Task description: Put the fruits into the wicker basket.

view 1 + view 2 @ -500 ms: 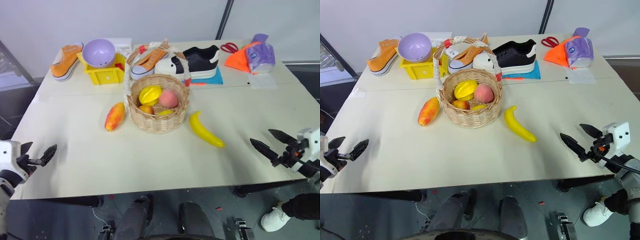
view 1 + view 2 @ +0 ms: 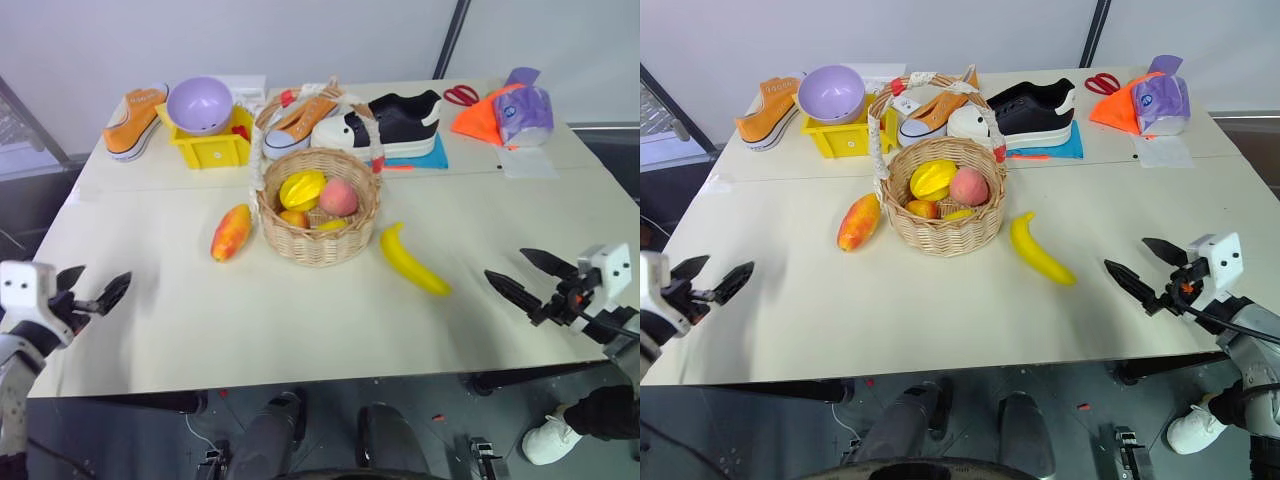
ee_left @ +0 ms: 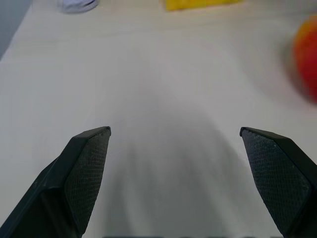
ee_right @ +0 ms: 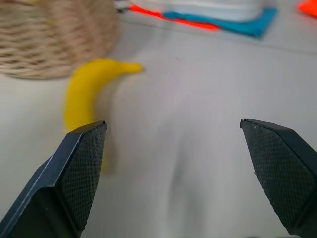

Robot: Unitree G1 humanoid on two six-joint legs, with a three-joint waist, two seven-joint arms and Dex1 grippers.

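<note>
At the near edge of the tabletop (image 2: 300, 330) both arms hang low with nothing held. The left gripper (image 2: 92, 296) sits over the near left corner, its fingers spread wide; the right gripper (image 2: 530, 277) sits over the near right side, fingers likewise spread wide and pointing in toward the middle. Ahead of the right gripper lies the banana (image 2: 411, 261), flat on the tabletop just right of the wicker basket (image 2: 318, 236) and apart from it. The mango (image 2: 230, 231) lies on the basket's other side, near its wall, red end toward the front. The basket stands upright at the middle, its arched handle (image 2: 262, 130) rising over it, and already holds several fruits, among them a yellow one and a pinkish one. Beyond it, along the far edge, sit an orange sneaker (image 2: 135, 121), a yellow plastic bin (image 2: 212, 150) carrying a lilac bowl (image 2: 199, 104), another orange sneaker (image 2: 298, 122), a black and white sneaker (image 2: 390, 124) on a blue cloth, red scissors (image 2: 459, 95) and an orange cloth (image 2: 478, 121) under a purple bag (image 2: 523, 112)
</note>
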